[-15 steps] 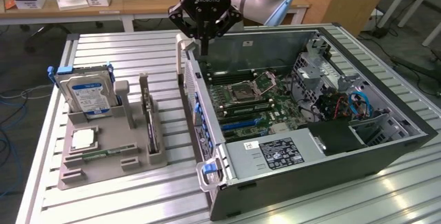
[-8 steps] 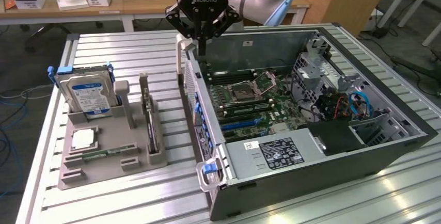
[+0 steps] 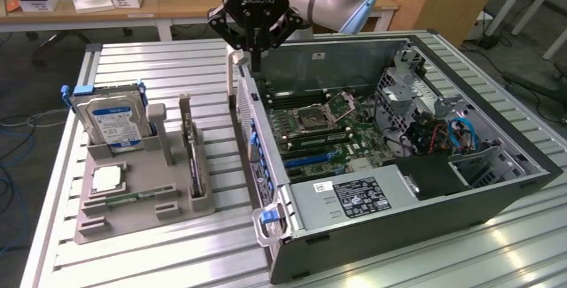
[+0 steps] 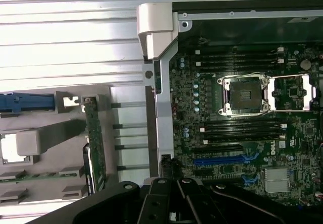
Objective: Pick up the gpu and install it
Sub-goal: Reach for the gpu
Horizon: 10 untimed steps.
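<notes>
Gpu (image 3: 188,143) upright in grey holder (image 3: 133,210), apart from clenched, empty gripper (image 3: 255,57) above computer case (image 3: 372,229) edge.

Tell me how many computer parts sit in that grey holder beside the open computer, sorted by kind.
hard drive: 1
gpu: 1
processor chip: 1
memory stick: 1 that I can make out
Total: 4
</notes>
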{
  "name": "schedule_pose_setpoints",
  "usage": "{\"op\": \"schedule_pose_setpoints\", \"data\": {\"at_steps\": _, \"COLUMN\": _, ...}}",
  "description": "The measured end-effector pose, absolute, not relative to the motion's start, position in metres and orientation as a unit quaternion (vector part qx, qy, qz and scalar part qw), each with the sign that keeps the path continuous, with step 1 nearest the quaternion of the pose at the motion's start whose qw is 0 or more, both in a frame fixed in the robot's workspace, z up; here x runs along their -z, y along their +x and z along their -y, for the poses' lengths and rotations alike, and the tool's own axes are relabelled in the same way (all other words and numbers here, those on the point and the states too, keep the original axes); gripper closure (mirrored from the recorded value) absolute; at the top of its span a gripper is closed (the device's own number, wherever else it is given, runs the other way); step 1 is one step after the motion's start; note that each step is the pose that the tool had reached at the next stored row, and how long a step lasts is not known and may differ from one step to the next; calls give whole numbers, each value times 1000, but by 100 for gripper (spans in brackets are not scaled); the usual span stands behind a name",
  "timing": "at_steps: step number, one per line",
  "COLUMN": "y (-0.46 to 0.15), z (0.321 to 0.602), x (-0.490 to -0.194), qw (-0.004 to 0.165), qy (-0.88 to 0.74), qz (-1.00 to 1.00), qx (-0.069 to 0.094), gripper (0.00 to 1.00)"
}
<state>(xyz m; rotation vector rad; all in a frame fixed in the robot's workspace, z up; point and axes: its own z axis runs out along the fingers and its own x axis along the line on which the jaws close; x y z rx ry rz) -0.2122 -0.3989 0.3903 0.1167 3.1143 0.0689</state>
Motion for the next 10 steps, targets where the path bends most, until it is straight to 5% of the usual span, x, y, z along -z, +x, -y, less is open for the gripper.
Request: {"op": "schedule_pose_setpoints", "data": {"at_steps": 10, "y": -220, "z": 399, "x": -390, "qw": 12, "qy": 37, "qz": -999, "qx": -22, "gripper": 90}}
